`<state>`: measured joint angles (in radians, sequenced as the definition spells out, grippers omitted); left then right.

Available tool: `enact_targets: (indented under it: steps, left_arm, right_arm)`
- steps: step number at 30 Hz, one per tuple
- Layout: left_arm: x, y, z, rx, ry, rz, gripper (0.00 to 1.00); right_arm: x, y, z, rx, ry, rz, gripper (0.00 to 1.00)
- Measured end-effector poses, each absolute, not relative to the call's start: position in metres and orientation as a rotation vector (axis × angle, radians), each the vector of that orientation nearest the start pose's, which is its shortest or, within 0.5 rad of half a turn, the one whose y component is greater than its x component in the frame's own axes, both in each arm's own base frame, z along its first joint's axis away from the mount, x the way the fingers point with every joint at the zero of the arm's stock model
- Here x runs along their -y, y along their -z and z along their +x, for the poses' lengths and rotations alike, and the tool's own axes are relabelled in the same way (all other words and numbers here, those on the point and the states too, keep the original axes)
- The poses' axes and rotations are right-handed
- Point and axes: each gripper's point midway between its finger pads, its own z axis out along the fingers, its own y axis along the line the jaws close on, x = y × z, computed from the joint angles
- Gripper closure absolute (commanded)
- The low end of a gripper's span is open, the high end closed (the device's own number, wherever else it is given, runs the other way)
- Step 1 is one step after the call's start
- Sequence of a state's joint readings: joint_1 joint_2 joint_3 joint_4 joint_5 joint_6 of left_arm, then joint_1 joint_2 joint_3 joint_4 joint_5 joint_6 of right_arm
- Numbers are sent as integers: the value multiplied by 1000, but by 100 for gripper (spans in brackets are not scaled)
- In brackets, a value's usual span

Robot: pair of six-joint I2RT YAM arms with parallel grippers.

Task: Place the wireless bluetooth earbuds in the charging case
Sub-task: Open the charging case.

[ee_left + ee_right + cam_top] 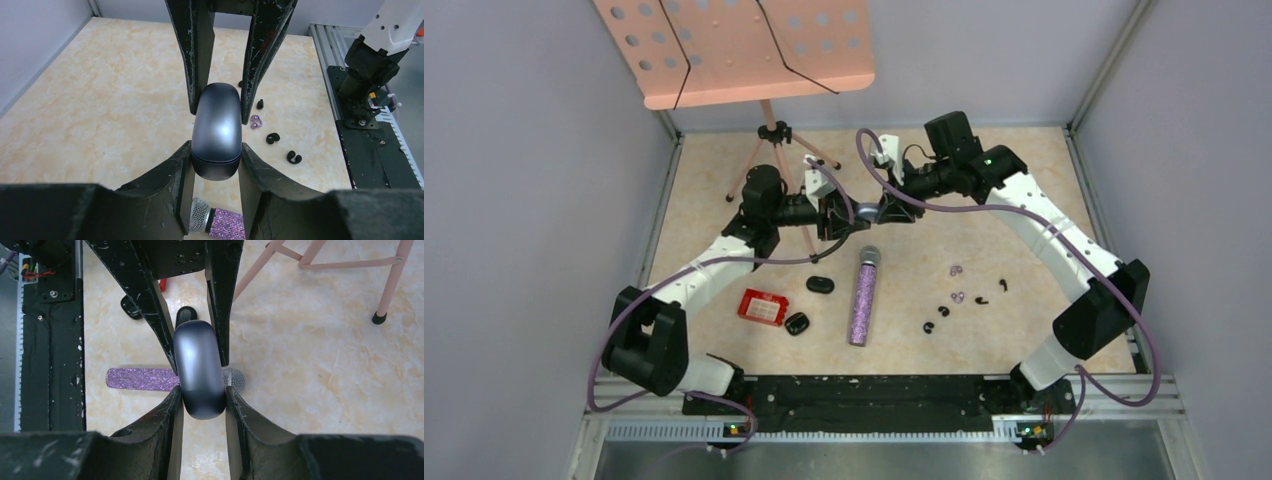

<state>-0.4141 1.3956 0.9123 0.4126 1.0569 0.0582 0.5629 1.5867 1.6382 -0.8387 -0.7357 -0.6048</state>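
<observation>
A closed grey-blue charging case (pixel 867 208) hangs above the table, gripped from both ends. My left gripper (pixel 216 148) is shut on one end and my right gripper (pixel 201 390) is shut on the other. The case fills the middle of the left wrist view (pixel 217 127) and of the right wrist view (pixel 199 365). Tiny earbuds lie loose on the table to the right: two pale purple ones (pixel 955 269) (pixel 958 297) and several black ones (pixel 1004 285) (pixel 929 327). Some also show in the left wrist view (pixel 255 122) (pixel 272 138).
A glittery purple microphone (pixel 862 297) lies just below the held case. Two black cases (pixel 820 284) (pixel 797 323) and a red box (pixel 762 307) lie to its left. A pink music stand's tripod (pixel 774 135) stands at the back.
</observation>
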Motion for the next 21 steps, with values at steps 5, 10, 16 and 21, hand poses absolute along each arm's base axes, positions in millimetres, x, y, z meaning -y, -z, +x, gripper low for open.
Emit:
enact_targets:
  steps: [5, 10, 16, 21]
  left_arm:
    - [291, -259, 289, -1300, 1117, 1137, 67]
    - [292, -258, 290, -1309, 1124, 1127, 99]
    - [294, -256, 290, -1306, 1128, 1131, 100]
    - [294, -257, 291, -1290, 1118, 1140, 100]
  right_arm:
    - [-296, -270, 286, -1668, -817, -1503, 88]
    - [-296, -270, 287, -1677, -805, -1496, 63]
    - [-297, -272, 294, -1689, -784, -1459, 45]
    - [-298, -273, 295, -1727, -794, -1415, 45]
